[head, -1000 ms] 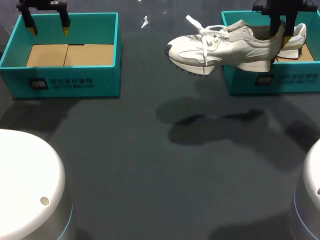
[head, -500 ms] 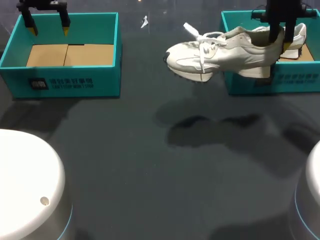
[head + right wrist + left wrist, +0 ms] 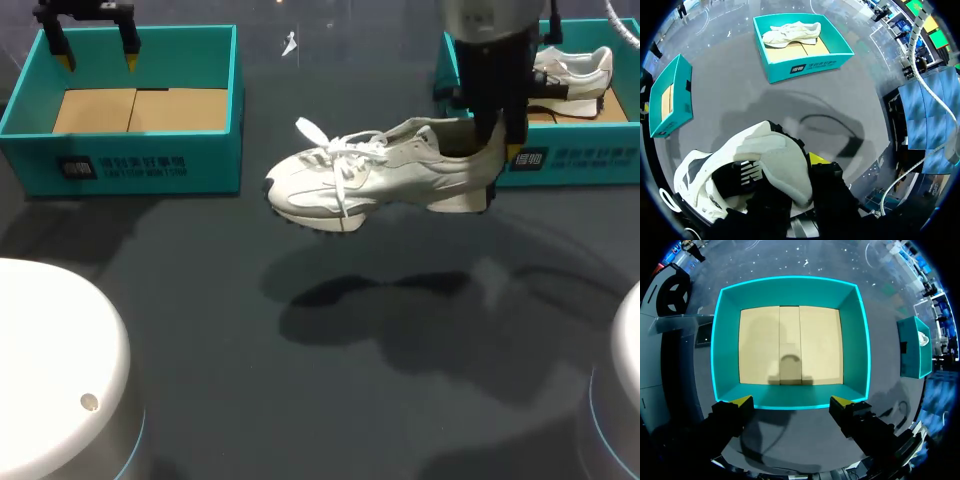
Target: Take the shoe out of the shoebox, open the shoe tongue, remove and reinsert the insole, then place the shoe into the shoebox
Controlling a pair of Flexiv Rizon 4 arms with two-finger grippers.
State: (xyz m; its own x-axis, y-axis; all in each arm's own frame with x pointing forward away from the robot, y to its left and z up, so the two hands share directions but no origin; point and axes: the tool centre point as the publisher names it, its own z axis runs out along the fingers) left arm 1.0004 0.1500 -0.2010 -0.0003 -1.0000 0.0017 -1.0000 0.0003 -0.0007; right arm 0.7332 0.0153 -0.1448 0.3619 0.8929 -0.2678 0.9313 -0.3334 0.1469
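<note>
A white sneaker (image 3: 380, 175) hangs in the air over the middle of the table, toe pointing left and laces loose. My right gripper (image 3: 497, 145) is shut on its heel collar. In the right wrist view the sneaker (image 3: 755, 165) fills the space at the gripper, and one yellow fingertip (image 3: 818, 159) shows beside the heel. Behind it stands the right teal shoebox (image 3: 570, 165) with a second white shoe (image 3: 570, 72) lying inside. My left gripper (image 3: 95, 45) is open above the back of the left teal shoebox (image 3: 130, 160), which holds only its cardboard floor (image 3: 790, 345).
White round arm bases sit at the near left corner (image 3: 50, 380) and near right corner (image 3: 620, 400). A small white scrap (image 3: 290, 43) lies at the back between the boxes. Dark table surface (image 3: 300, 350) spreads under the sneaker.
My right arm has carried the sneaker left and toward the front, away from the right shoebox and out over the table's middle. The left arm has not moved.
</note>
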